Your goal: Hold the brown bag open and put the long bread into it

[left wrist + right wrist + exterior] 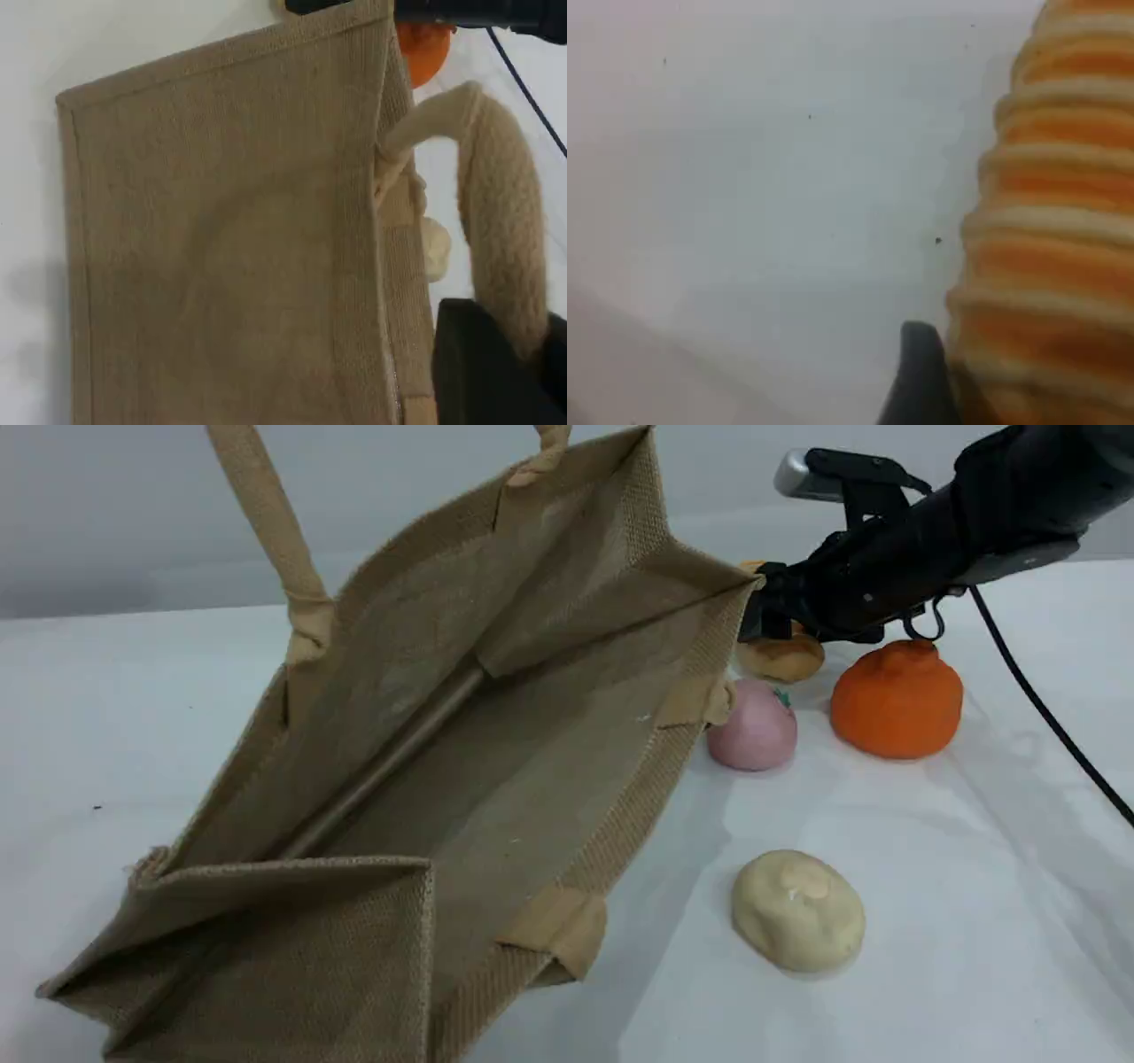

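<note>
The brown bag (399, 646) lies tilted on the table with its mouth wide open toward the camera. One beige handle (270, 522) is pulled up out of the top of the scene view. In the left wrist view that handle (505, 204) runs into my left gripper (492, 367), which is shut on it above the bag's outer wall (221, 248). The long bread (784, 657) sits just right of the bag's far corner, under my right gripper (769, 611). In the right wrist view, one fingertip (920, 376) presses against the ridged loaf (1050, 239).
A pink ball (753, 735) touches the bag's right rim. An orange lump (897, 700) stands right of it, and a pale cream lump (797, 910) lies nearer the front. A black cable (1045, 708) trails from the right arm across the white table.
</note>
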You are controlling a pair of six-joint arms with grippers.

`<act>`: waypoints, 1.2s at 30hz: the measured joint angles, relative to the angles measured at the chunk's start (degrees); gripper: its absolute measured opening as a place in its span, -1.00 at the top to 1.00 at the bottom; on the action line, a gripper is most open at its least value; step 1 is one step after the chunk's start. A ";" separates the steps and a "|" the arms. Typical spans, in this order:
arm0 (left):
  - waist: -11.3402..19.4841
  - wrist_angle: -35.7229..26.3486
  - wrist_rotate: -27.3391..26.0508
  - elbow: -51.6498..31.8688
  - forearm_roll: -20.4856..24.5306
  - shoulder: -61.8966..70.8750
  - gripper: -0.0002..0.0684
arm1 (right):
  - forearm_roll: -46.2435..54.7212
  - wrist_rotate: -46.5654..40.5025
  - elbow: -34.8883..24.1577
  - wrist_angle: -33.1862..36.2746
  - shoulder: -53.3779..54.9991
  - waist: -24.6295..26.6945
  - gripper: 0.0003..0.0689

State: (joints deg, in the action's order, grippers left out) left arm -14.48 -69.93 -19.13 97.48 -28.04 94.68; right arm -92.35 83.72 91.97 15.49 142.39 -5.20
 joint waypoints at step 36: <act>0.00 0.00 0.00 0.00 -0.22 0.00 0.73 | 1.46 3.36 -0.09 1.18 -2.22 0.47 0.46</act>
State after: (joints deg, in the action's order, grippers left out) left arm -14.48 -69.93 -19.13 97.48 -28.27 94.68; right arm -90.89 87.08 91.88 16.66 140.17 -4.74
